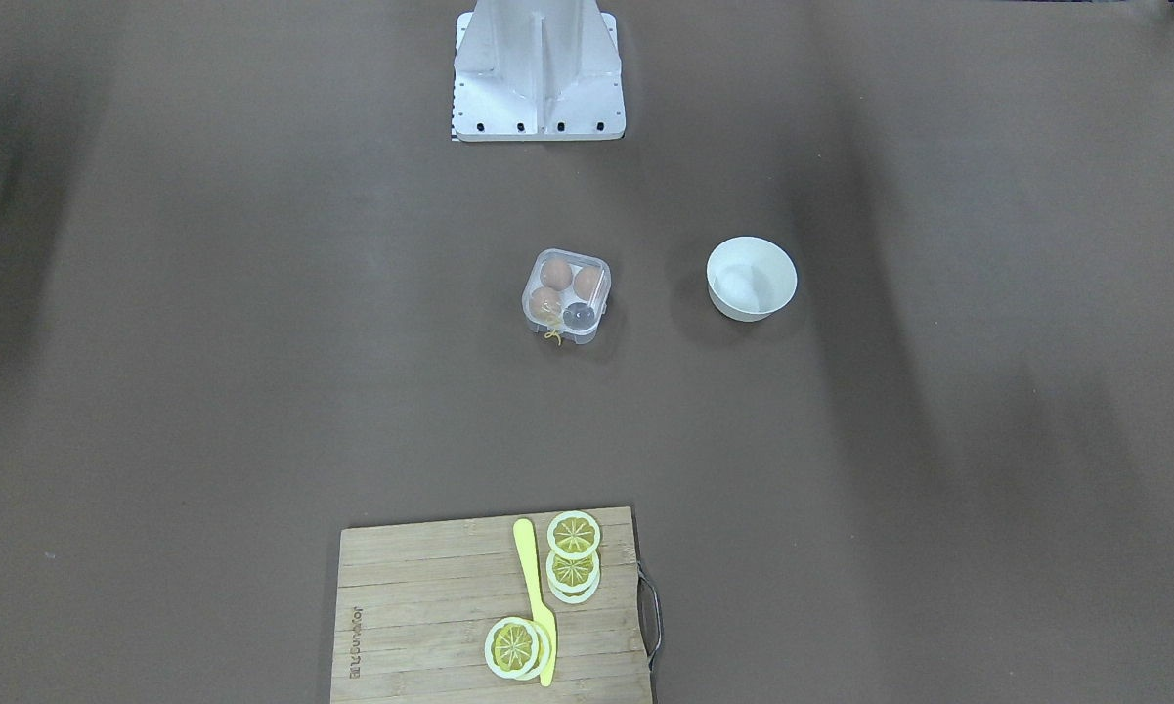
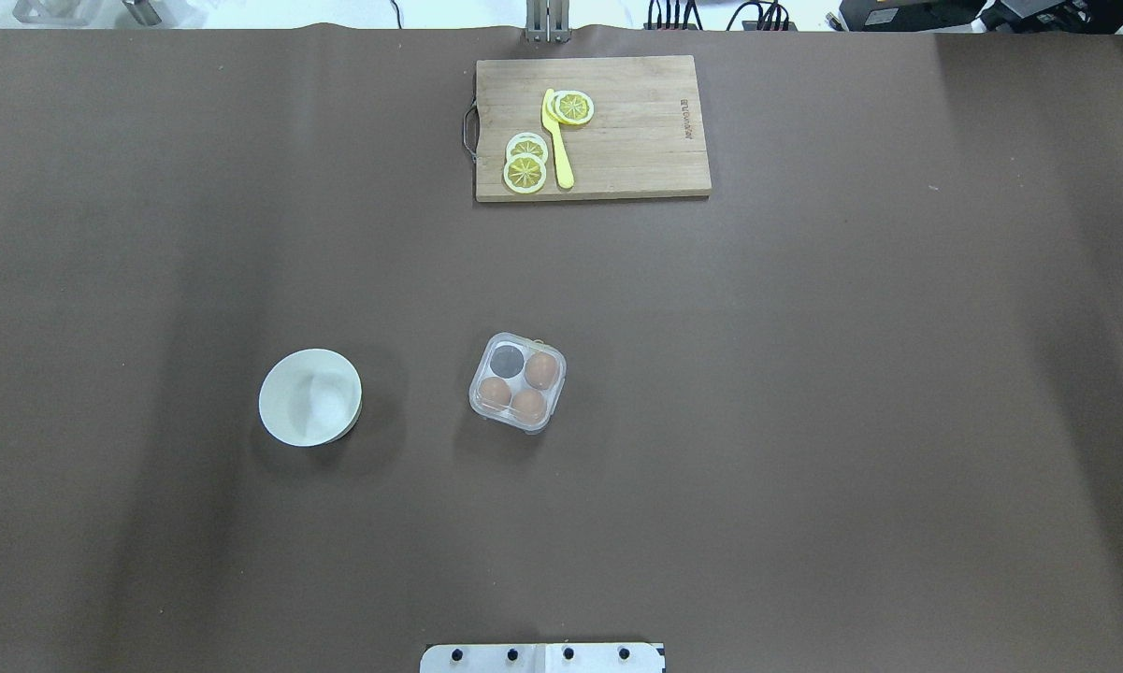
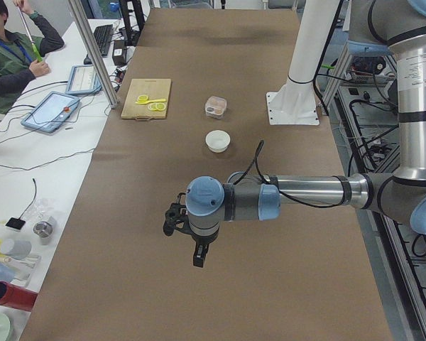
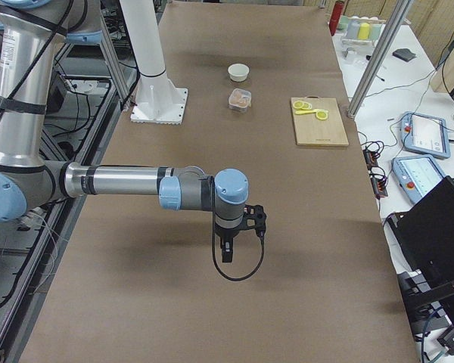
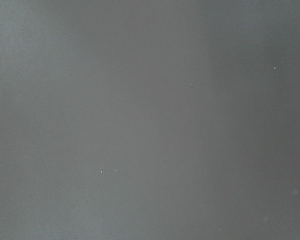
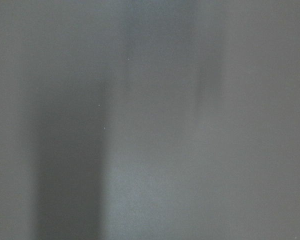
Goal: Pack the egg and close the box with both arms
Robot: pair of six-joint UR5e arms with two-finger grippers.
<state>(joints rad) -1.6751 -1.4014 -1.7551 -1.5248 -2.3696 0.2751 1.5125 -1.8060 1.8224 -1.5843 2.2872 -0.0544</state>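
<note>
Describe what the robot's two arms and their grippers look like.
The left arm and the right arm are silver-grey tubes with pale blue joint caps, and their upright segments carry printed labels. Each ends in a small black gripper, the left gripper and the right gripper, with a thin black cable looping near the wrist.

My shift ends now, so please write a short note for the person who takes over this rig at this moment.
Left end effector and right end effector: both hang far from the box; open or shut cannot be told.
Box: three brown eggs inside, one cell empty, lid seems down.
Bowl beside it looks empty.
Remaining: probably only checking the lid latch.
</note>
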